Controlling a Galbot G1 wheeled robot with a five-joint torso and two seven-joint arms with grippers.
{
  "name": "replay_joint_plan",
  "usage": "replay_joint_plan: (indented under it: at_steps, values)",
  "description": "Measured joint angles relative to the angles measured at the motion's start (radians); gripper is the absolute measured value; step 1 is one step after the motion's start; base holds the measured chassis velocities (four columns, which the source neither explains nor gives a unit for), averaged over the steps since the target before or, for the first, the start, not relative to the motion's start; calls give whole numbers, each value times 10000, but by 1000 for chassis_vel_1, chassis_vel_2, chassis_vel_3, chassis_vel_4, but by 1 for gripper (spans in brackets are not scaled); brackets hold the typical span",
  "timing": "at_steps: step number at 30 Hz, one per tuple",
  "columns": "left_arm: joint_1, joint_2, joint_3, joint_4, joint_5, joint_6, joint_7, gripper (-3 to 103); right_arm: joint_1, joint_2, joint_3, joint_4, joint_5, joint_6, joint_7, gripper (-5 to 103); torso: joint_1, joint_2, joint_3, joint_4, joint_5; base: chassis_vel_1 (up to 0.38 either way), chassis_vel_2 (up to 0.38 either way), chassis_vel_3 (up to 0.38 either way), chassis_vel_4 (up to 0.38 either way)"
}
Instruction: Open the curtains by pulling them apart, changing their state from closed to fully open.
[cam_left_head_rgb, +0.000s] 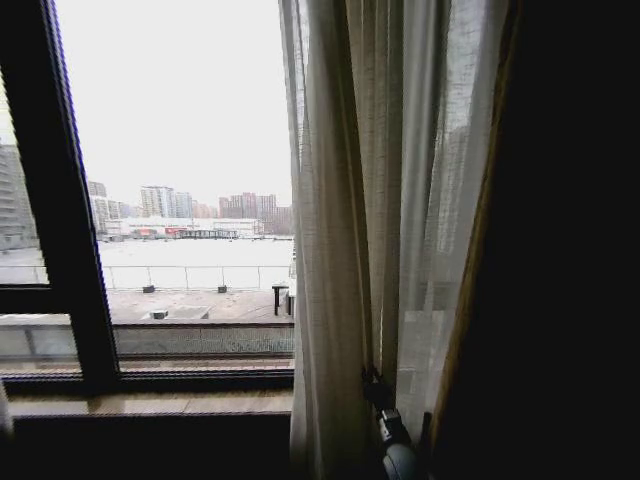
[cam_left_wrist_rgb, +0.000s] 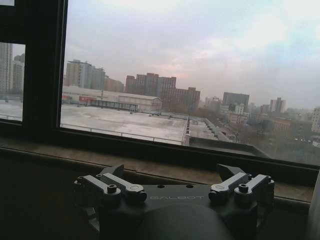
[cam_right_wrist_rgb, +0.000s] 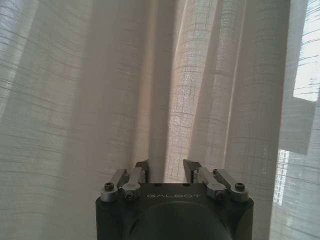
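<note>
Right gripper on the bunched sheer curtain at the right of the window.

Head view: the curtains (cam_left_head_rgb: 345, 230) hang gathered against a dark drape (cam_left_head_rgb: 570, 250); the right gripper (cam_left_head_rgb: 378, 392) sits low in the folds, fingertips buried. Left wrist view: the left gripper (cam_left_wrist_rgb: 174, 186) waits wide open before the window sill (cam_left_wrist_rgb: 165, 172), glass bare. Right wrist view: fingers (cam_right_wrist_rgb: 141, 169) partly open at a pleat, not pinching it. Pull sideways with a steady grip, so the cloth slides without slipping.

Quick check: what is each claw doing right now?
Left claw: open, holding nothing, facing the window sill.
Right claw: partly open at a sheer curtain fold.
</note>
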Motion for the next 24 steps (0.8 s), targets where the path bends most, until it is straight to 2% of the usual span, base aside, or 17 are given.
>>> replay_joint_plan:
  at_steps: [2,3,4,6,9,11,12,14,15,17,24]
  values:
    - [0,2,1,4,0,0,1,100,-11,0,1,12,-27,-3,0,38,0,0,0,-1,2,0,0,0,0]
    - [0,5,9,14,1,0,3,100,-19,0,2,25,-45,-7,-15,49,0,0,0,-1,1,0,0,0,0]
    - [0,5,9,14,1,0,3,100,-19,0,2,25,-45,-7,-15,49,0,0,0,-1,1,0,0,0,0]
    - [-7,-3,21,20,2,0,5,100,-31,0,-23,36,-48,-12,-116,60,0,0,-1,2,0,0,0,0,0]
    - [-8,-8,23,22,3,0,5,100,-41,1,-50,37,-49,-15,-197,65,0,0,-1,3,-3,0,0,0,0]
    - [-6,-9,20,28,4,0,6,100,-61,2,-109,38,-49,-16,-288,77,0,0,0,4,-2,0,0,0,0]
    - [-6,-9,20,28,4,0,6,100,-61,2,-109,38,-49,-16,-288,77,0,0,0,4,-2,0,0,0,0]
    - [-5,-10,4,34,4,0,7,100,-84,1,-128,38,-61,-16,-350,88,0,0,0,2,-1,0,0,0,0]
    - [-5,-10,4,34,4,0,7,100,-84,1,-128,38,-61,-16,-350,88,0,0,0,2,-1,0,0,0,0]
    - [-1,-11,-14,34,4,0,8,100,-145,1,-133,74,-68,-16,-454,97,0,0,0,2,-1,0,0,0,0]
    - [-9,5,-16,27,5,3,8,100,-346,2,-101,293,-40,23,-536,100,0,0,-1,2,-1,0,0,0,0]
